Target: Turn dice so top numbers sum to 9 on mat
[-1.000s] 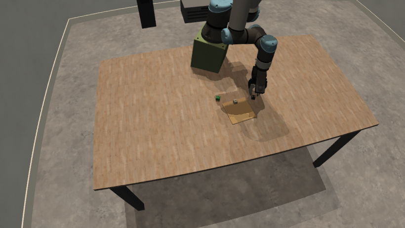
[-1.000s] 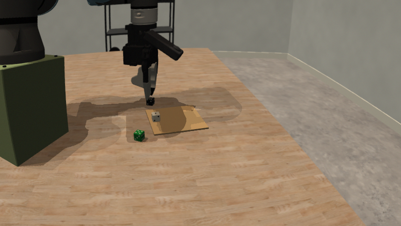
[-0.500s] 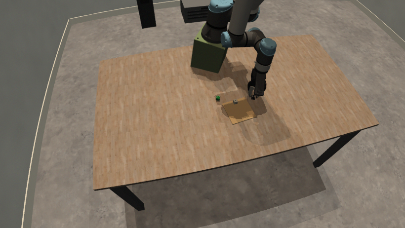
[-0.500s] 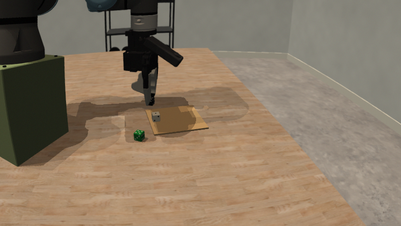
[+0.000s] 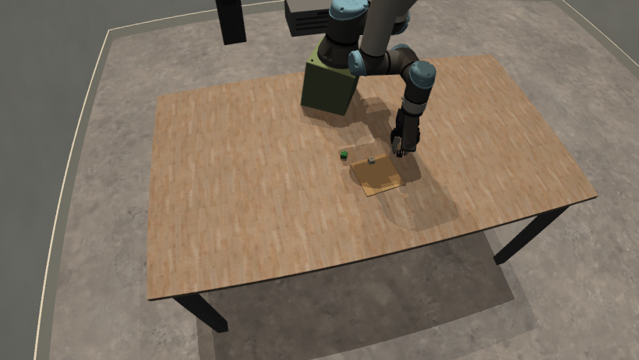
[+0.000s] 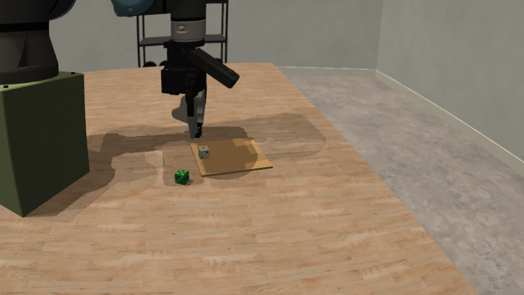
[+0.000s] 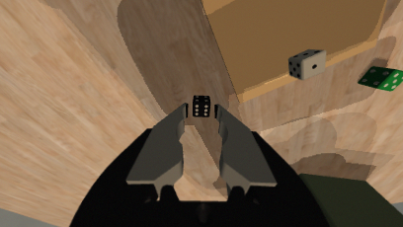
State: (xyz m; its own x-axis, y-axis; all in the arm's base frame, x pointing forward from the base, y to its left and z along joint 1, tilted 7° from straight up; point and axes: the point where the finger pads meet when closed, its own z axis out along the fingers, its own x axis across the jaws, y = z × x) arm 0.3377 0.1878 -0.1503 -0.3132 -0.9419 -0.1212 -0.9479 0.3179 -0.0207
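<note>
Viewed in the exterior picture from near to far, the table [image 5: 250, 214] [image 6: 278, 226] [image 7: 64, 113] carries the task parts. The green die [image 5: 344, 155] [image 6: 181, 177] [image 7: 381, 79] is nearest, standing flat on the bare wood, off the mat and near its corner. Its upper face shows five pips

The orange-brown mat [image 5: 379, 174] [image 6: 234, 157] [image 7: 296, 37] lies flat beyond it. The white die [image 5: 371, 160] [image 6: 204, 152] [image 7: 307, 64] sits flat at the margin of the mat on the robot's side, one pip uppermost. Whether its full base is within the mat edge cannot be determined

The black die [image 5: 400, 153] [image 6: 199, 130] [image 7: 201, 107] is located farther back, off the mat and near its corner, between the tips of the fingers [image 5: 395, 145] [image 6: 192, 126]. The fingers are slightly apart; the wrist view shows a narrow gap on each side of the die, so it is not clamped. The face most open to the wrist view carries six pips. Contact between this die and the table cannot be confirmed

The fingers point downward below the arm [image 5: 418, 89] [image 6: 188, 29]. The arm is mounted on a green pedestal [image 5: 328, 91] [image 6: 51, 146] [image 7: 356, 199] at the table's robot side. A dark shelf rack [image 6: 226, 36] stands behind the table

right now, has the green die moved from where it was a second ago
No. The green die sits in the same spot, just off the mat, judged against the mat's near corner in the exterior view.
</note>
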